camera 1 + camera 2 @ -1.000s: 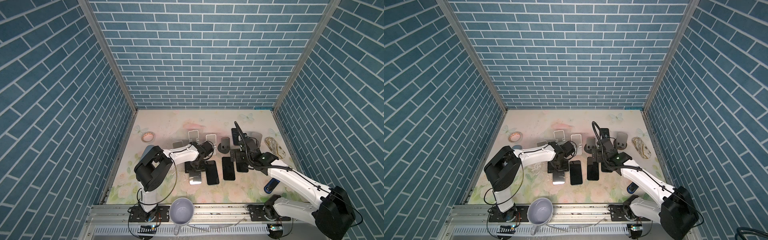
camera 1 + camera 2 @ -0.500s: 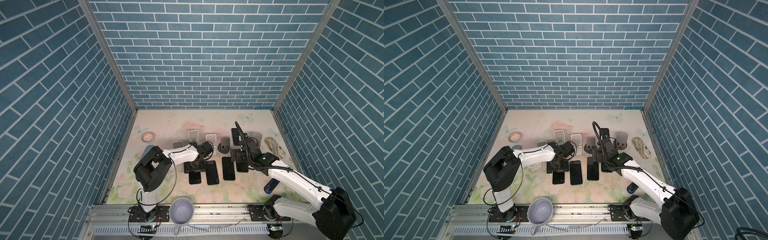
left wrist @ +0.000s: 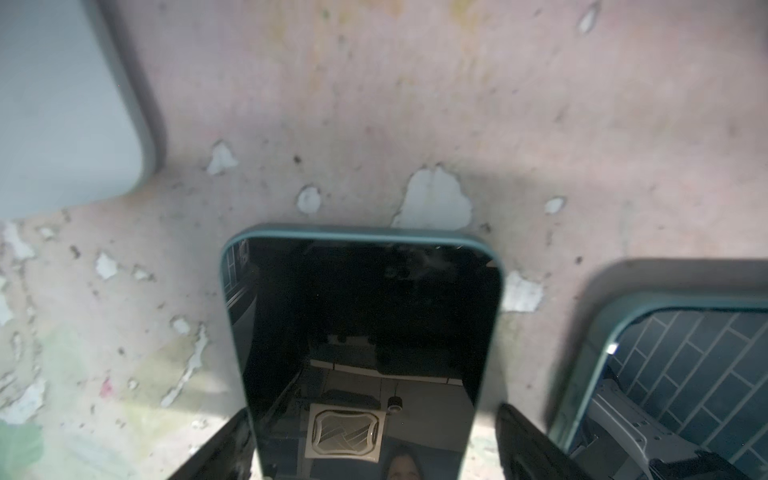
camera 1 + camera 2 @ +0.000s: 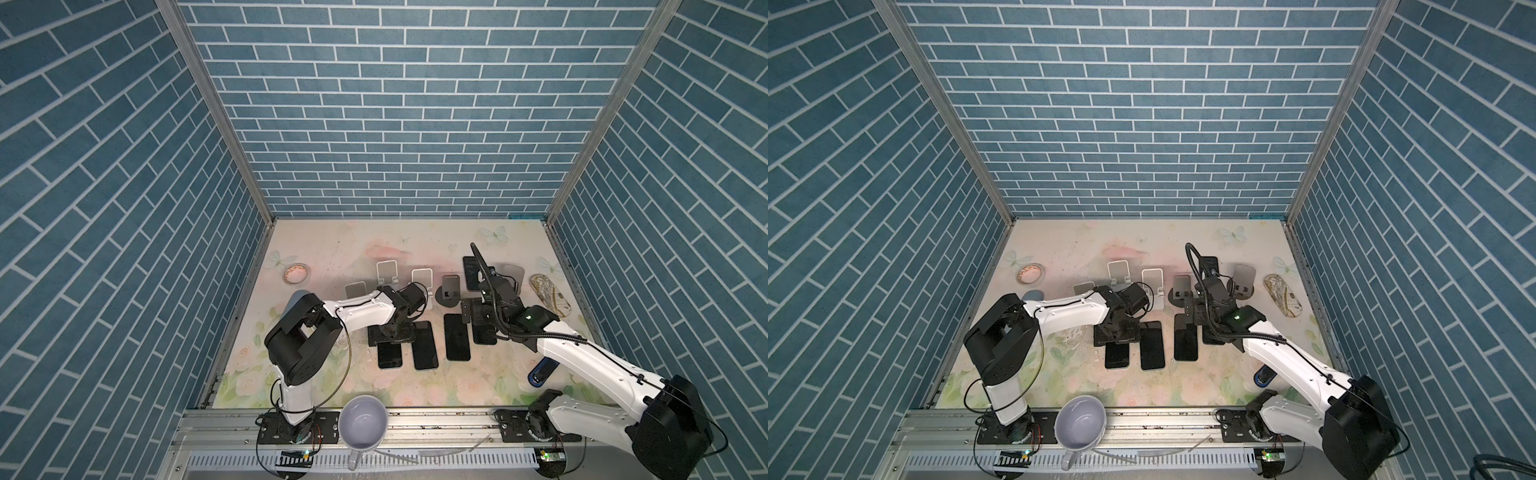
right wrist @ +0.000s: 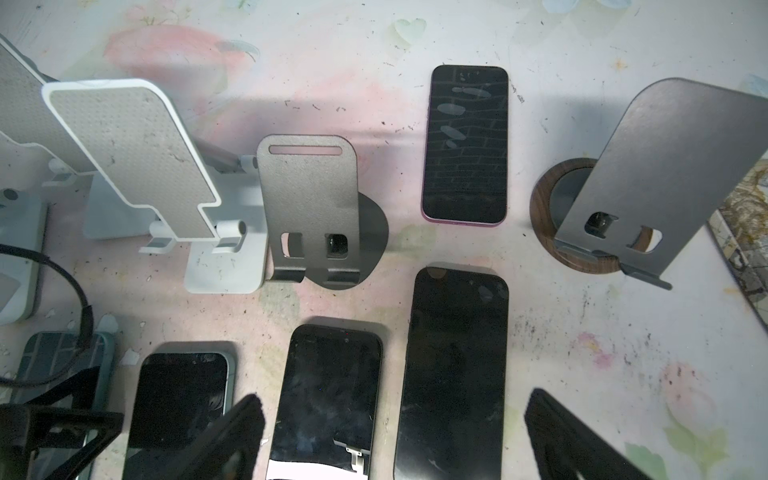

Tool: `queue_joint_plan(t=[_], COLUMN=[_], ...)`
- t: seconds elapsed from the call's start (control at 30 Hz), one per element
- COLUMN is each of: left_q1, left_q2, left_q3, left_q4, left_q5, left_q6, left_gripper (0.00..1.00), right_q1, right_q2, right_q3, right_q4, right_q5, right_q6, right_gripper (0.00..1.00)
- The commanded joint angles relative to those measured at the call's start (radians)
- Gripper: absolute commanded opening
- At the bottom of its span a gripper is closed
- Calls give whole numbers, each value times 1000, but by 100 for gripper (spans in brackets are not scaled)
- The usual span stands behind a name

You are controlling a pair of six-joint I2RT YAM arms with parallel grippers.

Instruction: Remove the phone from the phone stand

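A dark phone [image 3: 361,316] in a teal case lies flat on the table, seen in both top views [image 4: 390,355] [image 4: 1116,355]. My left gripper [image 3: 374,449] straddles its far half with jaws open; one finger [image 3: 523,444] stands clear of the phone's edge, the other finger [image 3: 226,449] sits close against it. From above, the left gripper [image 4: 392,334] hangs low over that phone. The phone stands, white [image 5: 137,158], dark grey [image 5: 307,199] and wood-based [image 5: 665,166], hold nothing. My right gripper [image 5: 399,424] is open above two flat phones [image 5: 328,395] [image 5: 455,374].
Another teal-cased phone [image 3: 665,374] lies right beside the first. A purple-cased phone [image 5: 465,145] lies flat behind the row. A tape roll [image 4: 296,272] sits at back left, a patterned case [image 4: 549,294] at right, a blue object [image 4: 542,368] under the right arm, a mug [image 4: 363,426] on the front rail.
The phone under my left gripper went from tilted and reflecting light to lying flat and dark. The left jaws have spread apart and let it go. The right arm has stayed still.
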Motion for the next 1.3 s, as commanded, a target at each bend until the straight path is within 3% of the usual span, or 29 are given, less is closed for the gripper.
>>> queue_joint_plan(t=[0.0, 0.47, 0.7, 0.83, 1.17, 1.27], left_q1=[-6, -42, -66, -64, 89, 151], left_q2=[-31, -184, -366, -498, -779, -870], left_q3=[-30, -36, -102, -157, -312, -370], left_q4=[46, 50, 114, 146, 161, 193], left_q5=[-37, -201, -374, -522, -672, -692], left_q6=[34, 131, 216, 290, 359, 384], left_gripper=[96, 100, 100, 100, 100, 100], right_q1=[-4, -4, -10, -28, -137, -196], right_q2=[-8, 15, 20, 15, -26, -50], right_q3=[-10, 17, 36, 73, 101, 77], right_q4=[-13, -33, -38, -76, -99, -56], right_q5=[6, 10, 35, 112, 375, 352], right_q6=[-7, 7, 12, -11, -48, -76], right_gripper=[99, 99, 99, 99, 99, 99])
